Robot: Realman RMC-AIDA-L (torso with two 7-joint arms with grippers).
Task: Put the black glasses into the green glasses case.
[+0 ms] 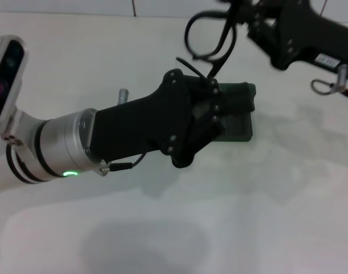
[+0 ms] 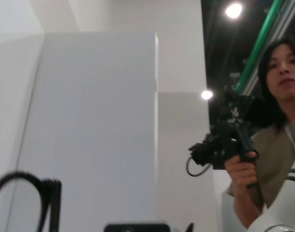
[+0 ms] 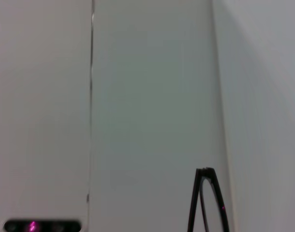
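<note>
The white, matte table (image 1: 231, 217) fills the head view, smooth and bare in front, with soft shadows under the arms.

The left arm reaches in from the left side: a silver cylindrical wrist with a lit green ring, then a black angular housing ending in the left gripper (image 1: 219, 111), which holds the green glasses case (image 1: 242, 123) above the table. Its jaws press against the case's near end; whether they are together or apart cannot be told, since the black housing covers them.

The right arm comes in from the upper right, a black, blocky body with a small white label whose print is too small to read. The right gripper (image 1: 234, 14) sits at the top edge of the view, and the state of its jaws cannot be told.

The case is a dark green rectangular hard shell with rounded corners, held up off the table, mostly hidden by the left gripper. No lettering can be read on it.

The black glasses (image 1: 205, 37) hang just beneath the right gripper, above and behind the case: thin black wire, a rounded loop of frame showing.
</note>
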